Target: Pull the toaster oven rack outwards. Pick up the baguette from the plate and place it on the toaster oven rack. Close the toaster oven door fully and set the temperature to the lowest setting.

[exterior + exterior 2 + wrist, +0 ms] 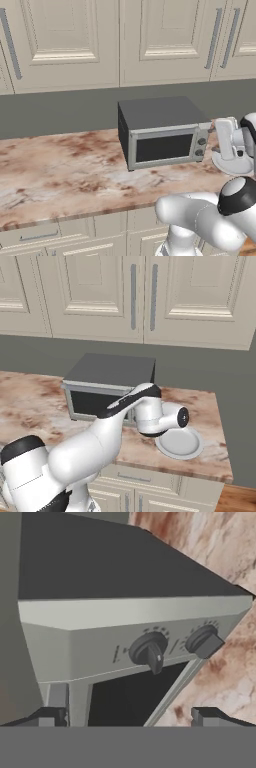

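The toaster oven stands on the counter with its toaster oven door shut flat against the front. Its dark glass hides the toaster oven rack. The white plate lies to the oven's right with nothing on it, and the baguette is out of view. My gripper hovers just in front of the oven's control panel, open wide with nothing between its fingertips. In the hand view two dark knobs sit close ahead, beside the door's dark glass.
The marble counter stretches left of the oven, with cream wall cabinets above it and drawers below its front edge. My own arm crosses in front of the oven's right half in the right base view.
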You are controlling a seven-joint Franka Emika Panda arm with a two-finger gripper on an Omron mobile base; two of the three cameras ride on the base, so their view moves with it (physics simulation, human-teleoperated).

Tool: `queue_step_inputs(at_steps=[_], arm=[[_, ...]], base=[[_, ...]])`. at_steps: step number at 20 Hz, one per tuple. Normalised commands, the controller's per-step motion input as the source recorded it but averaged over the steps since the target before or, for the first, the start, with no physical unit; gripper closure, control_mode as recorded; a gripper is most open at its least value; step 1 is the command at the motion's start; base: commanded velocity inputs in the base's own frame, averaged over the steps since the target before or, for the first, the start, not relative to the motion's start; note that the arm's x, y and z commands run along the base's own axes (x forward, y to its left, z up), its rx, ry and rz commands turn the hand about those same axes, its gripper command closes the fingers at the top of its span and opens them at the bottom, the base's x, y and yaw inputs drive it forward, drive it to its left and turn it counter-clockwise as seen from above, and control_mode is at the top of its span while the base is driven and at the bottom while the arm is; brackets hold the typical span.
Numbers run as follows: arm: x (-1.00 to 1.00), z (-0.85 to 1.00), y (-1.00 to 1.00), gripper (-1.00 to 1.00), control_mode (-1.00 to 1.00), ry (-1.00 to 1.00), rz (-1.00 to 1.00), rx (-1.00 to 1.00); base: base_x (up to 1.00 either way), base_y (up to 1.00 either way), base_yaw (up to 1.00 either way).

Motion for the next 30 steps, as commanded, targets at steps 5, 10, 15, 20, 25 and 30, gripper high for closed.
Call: queue_step_inputs(at_steps=[5,10,15,20,25,30], arm=[[0.00,0.00,-0.01,-1.00,-1.00,0.00,0.02,0.03],[0.02,0.00,0.00,-1.00,-1.00,0.00,0.01,0.03],[-0.01,-0.12,0.03,-1.00,-1.00,-0.05,0.00,0.01],[-0.03,-0.09,0.23,-1.00,-1.00,-0.07,0.00,0.00],[0.00,0.00,0.22,-1.00,-1.00,-0.02,0.00,0.00],[0.06,-0.02,-0.05,-1.00,-1.00,0.00,0.00,0.00]], base=[[0.00,0.00,0.00],[0.00,0.00,0.00],[0.00,0.00,0.00],[0.00,0.00,0.00],[0.00,0.00,0.00],[0.00,0.00,0.00]])
